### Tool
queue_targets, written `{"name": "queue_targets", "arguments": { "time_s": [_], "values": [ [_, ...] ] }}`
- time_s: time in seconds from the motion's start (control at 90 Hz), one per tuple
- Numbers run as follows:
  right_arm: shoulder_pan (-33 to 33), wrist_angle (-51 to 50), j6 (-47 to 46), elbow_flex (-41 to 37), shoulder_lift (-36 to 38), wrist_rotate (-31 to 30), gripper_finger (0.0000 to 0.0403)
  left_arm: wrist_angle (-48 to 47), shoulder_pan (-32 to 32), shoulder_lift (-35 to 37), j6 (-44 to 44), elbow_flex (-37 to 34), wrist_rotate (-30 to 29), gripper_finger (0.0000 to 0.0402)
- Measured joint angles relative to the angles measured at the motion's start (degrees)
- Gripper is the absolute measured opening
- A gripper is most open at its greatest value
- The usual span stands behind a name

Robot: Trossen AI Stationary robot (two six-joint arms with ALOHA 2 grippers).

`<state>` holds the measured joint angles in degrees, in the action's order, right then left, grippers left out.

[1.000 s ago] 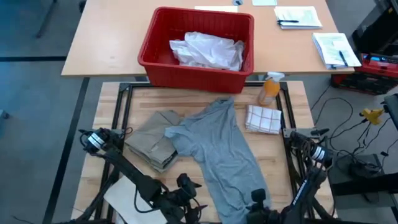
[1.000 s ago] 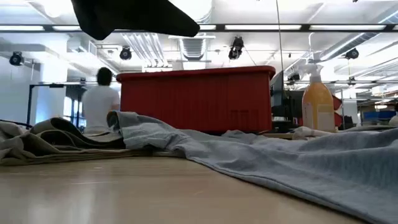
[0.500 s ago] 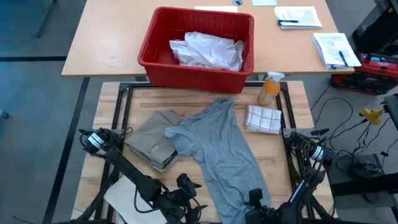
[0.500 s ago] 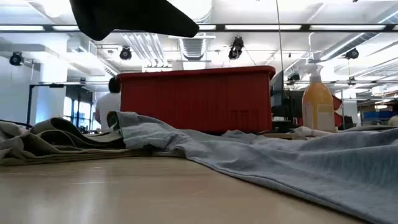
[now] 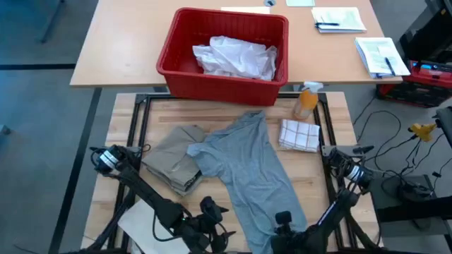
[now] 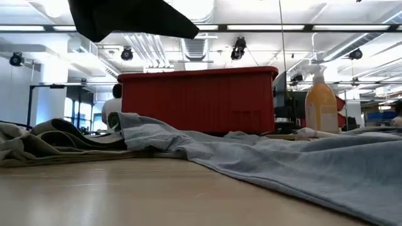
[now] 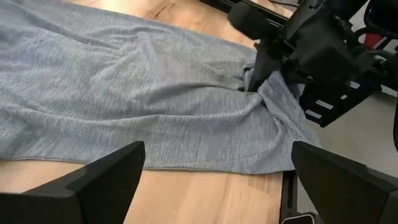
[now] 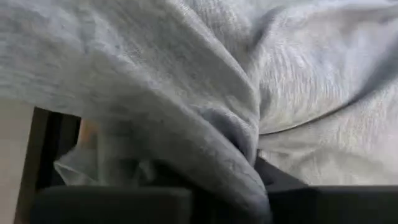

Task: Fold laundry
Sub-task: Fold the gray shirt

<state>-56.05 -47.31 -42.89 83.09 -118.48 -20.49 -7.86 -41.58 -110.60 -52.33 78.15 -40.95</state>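
Left gripper [image 5: 212,224] waits at lower left of the high view, fingers spread wide; khaki piece [image 5: 175,157] lies folded left of centre; grey T-shirt [image 5: 248,169] sprawls across the middle; right gripper [image 5: 284,227] at bottom centre is clamped on its hem; white shirt [image 5: 235,56] fills the red bin [image 5: 176,42] up top.

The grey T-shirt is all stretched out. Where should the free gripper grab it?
Probably the hem corner of the grey T-shirt beside the spot the right gripper already pinches. That edge lies flat near the table's front, so the open left gripper could slide in low from its own side.
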Motion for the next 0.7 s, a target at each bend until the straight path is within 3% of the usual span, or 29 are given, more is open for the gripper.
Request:
{"name": "queue_targets", "arguments": {
  "time_s": [0.256, 0.389, 0.7],
  "values": [
    [1.06, -3.52, 3.06, -0.04, 11.25, -0.84, 0.0003, -1.64, 0.02, 3.28, -0.29, 0.00, -1.84, 0.0389],
    [3.73, -5.71, 7.74, -0.02, 16.32, 1.86, 0.0001, -2.50, 2.47, 5.33, 1.67, 0.00, -0.55, 0.0389],
    [16.67, -10.04, 25.42, -0.02, 25.44, 6.58, 0.0001, -11.42, 7.17, 12.04, 3.76, -0.02, -5.13, 0.0389]
  ]
}}
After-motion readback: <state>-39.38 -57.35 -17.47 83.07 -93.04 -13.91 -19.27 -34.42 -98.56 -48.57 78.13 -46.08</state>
